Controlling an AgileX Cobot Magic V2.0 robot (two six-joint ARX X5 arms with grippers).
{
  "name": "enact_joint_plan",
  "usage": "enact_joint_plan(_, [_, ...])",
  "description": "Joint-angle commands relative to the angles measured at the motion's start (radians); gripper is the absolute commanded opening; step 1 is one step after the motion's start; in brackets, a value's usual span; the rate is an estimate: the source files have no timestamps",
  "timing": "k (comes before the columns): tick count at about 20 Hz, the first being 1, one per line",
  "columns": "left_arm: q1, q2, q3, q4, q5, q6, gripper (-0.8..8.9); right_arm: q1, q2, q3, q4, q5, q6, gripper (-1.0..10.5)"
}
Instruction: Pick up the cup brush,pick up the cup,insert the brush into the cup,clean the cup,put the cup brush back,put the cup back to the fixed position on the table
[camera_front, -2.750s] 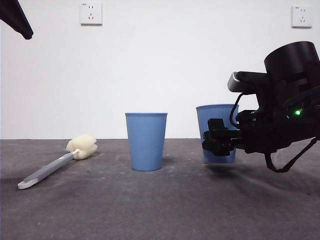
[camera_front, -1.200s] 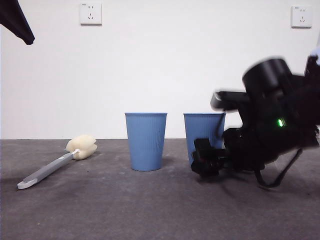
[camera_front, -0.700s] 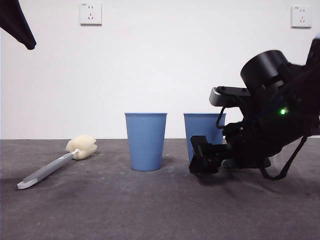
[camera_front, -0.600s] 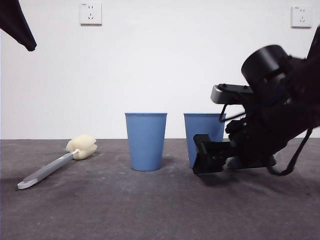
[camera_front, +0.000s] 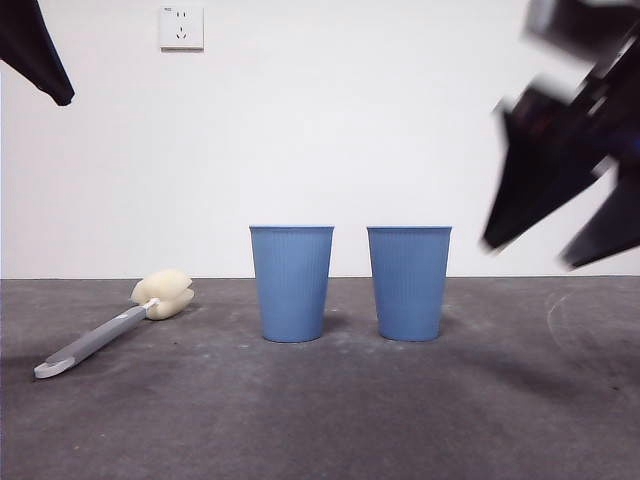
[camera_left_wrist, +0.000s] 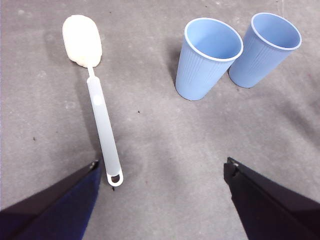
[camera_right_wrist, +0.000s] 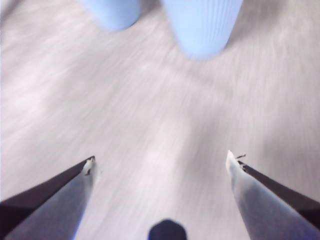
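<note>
The cup (camera_front: 409, 283) stands upright on the table (camera_front: 320, 420), just right of an identical blue cup (camera_front: 292, 283); nothing touches either. The left wrist view shows both, the cup (camera_left_wrist: 265, 49) being the farther one. My right gripper (camera_front: 530, 250) hangs blurred, high to the right of the cup, open and empty; its own blurred view shows the cup (camera_right_wrist: 202, 25) ahead of the open right gripper (camera_right_wrist: 160, 157). The cup brush (camera_front: 110, 325) lies flat at the left, sponge head toward the wall. My left gripper (camera_left_wrist: 163, 165) hovers open above the cup brush (camera_left_wrist: 100, 115) handle end.
A white wall with two sockets (camera_front: 181, 27) closes the back. The left arm shows only as a black tip (camera_front: 35, 50) at the top left corner. Bare grey table lies in front of the cups.
The right gripper carried the cup leftward, set it down beside the other cup, let go, then pulled up and away to the right. The brush and the other cup stayed put.
</note>
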Motion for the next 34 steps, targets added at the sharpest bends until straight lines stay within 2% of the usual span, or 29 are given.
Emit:
enact_joint_plan(1, [0.0, -0.001, -0.01, 0.001, 0.012, 0.011, 4.08, 0.002, -0.15, 0.051, -0.207, -0.034, 0.024, 4.4])
enact_joint_plan(4, [0.0, -0.001, -0.01, 0.001, 0.05, 0.006, 4.04, 0.002, -0.284, 0.159, -0.436, -0.049, 0.024, 4.3])
enact_joint_plan(7, [0.0, -0.001, -0.01, 0.0, 0.089, 0.004, 3.95, 0.002, -0.327, 0.256, -0.548, -0.103, 0.024, 2.7])
enact_joint_plan(8, [0.0, -0.001, -0.01, 0.0, 0.119, 0.004, 3.34, 0.002, -0.332, 0.286, -0.582, -0.127, 0.024, 2.3])
enact_joint_plan(10, [0.0, -0.001, -0.01, 0.0, 0.179, 0.005, 0.51, 0.002, -0.332, 0.329, -0.655, -0.172, 0.008, 0.6])
enact_joint_plan(11, [-0.001, -0.001, -0.01, -0.001, 0.198, 0.004, -0.12, 0.002, -0.331, 0.343, -0.694, -0.18, -0.003, -0.2])
enact_joint_plan(13, [-0.001, -0.001, -0.01, 0.0, 0.243, 0.005, -0.08, 0.002, -0.331, 0.357, -0.771, -0.18, -0.038, -0.1])
enact_joint_plan(16, [-0.001, -0.001, -0.01, 0.0, 0.261, 0.005, -0.07, 0.002, -0.331, 0.357, -0.81, -0.15, -0.039, -0.1])
enact_joint_plan(31, [0.0, -0.001, -0.01, 0.034, 0.253, 0.005, -0.04, 0.002, -0.33, 0.357, -0.81, -0.142, -0.037, 0.0])
enact_joint_plan(34, [0.0, -0.001, -0.008, 0.082, 0.228, 0.082, -0.04, 0.002, -0.33, 0.357, -0.81, -0.142, -0.036, 0.0])
